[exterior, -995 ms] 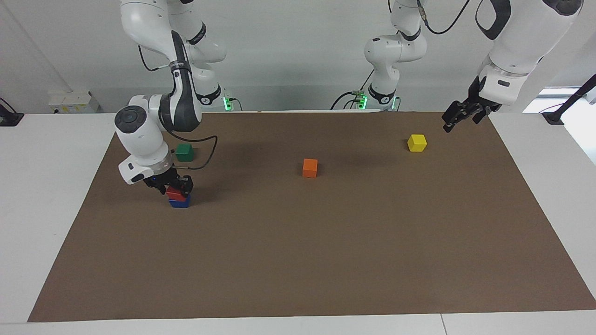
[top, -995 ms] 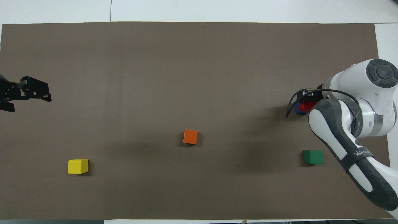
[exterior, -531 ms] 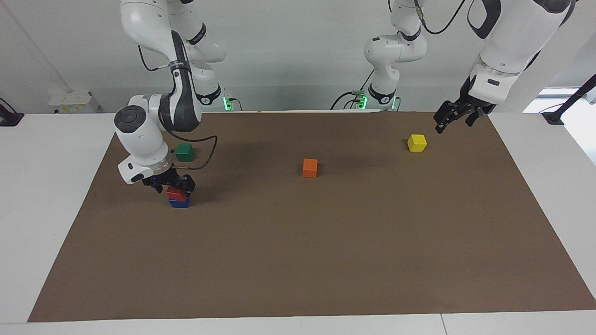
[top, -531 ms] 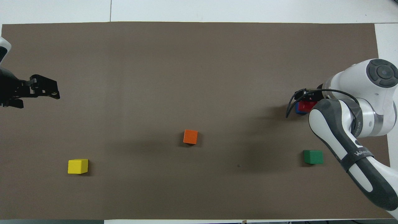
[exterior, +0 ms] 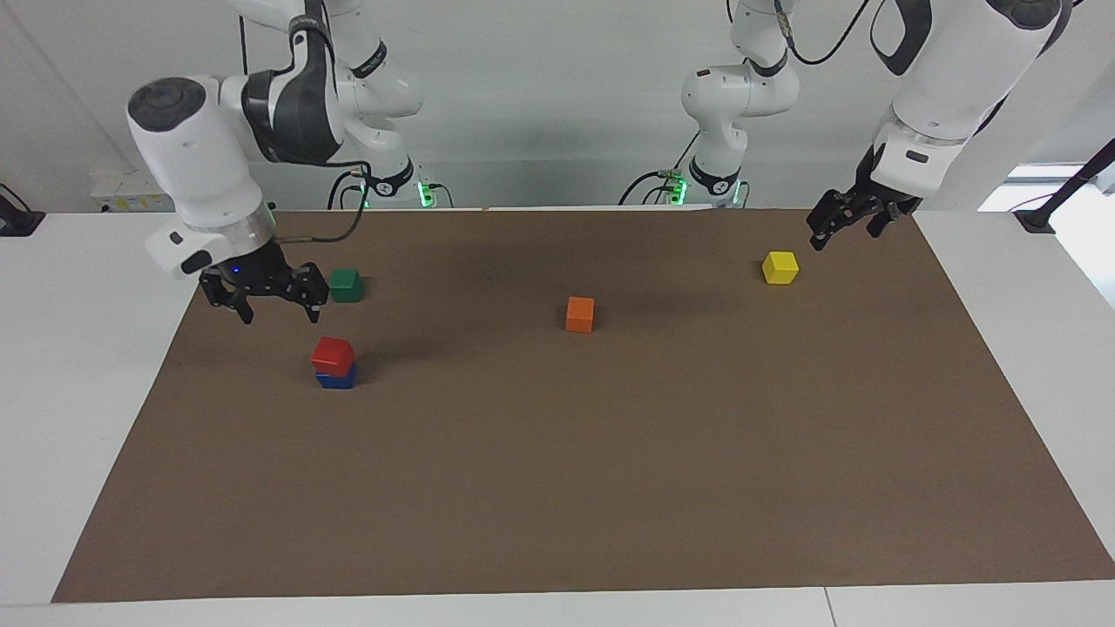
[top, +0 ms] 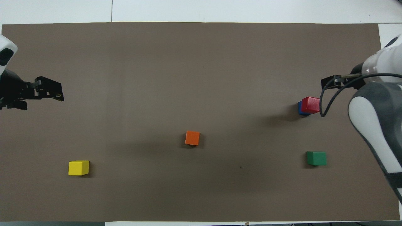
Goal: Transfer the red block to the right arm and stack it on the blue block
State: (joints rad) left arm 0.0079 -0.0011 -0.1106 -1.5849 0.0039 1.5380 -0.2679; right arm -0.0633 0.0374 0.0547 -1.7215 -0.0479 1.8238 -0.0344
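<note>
The right gripper (exterior: 267, 305) has let go and lifted away to the upper left of the facing frame, jaws spread and empty, leaving the red block (exterior: 333, 353) resting on the blue block (exterior: 335, 380) at left of centre; the stack looks finished, while the left gripper (exterior: 838, 228) waits over the surface near the yellow block (exterior: 780, 266), jaws unreadable

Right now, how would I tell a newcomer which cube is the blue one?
Start from the brown mat covering the table and go to the right arm's end, where the open right hand hangs in the air. Farther from the robots than the small dark green cube, two cubes are stacked. The small dark blue cube is the lower one, under the glossy red cube.
</note>
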